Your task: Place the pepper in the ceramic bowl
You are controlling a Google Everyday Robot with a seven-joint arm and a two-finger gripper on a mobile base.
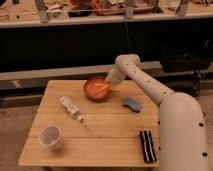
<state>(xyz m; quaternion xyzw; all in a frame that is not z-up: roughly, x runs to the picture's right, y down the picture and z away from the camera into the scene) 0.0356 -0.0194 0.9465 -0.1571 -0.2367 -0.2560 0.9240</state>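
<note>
Though set in a dim room before dark cabinet fronts and a cluttered shelf, pale wooden table [110, 131] plainly visible on grey floor. On top: white cup [50, 136] front left, white bottle [70, 107] lying left of centre, blue lump [132, 104] at right, black striped strip [147, 145] front right. Gripper [109, 80] down at right rim of bowl [86, 89] on far side of table; apart or together, cannot tell. Pepper [102, 91] inside bowl, just beneath gripper; touching or not, unclear.

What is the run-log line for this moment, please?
gripper: at rim of ceramic bowl | pepper: lying inside the bowl
</note>
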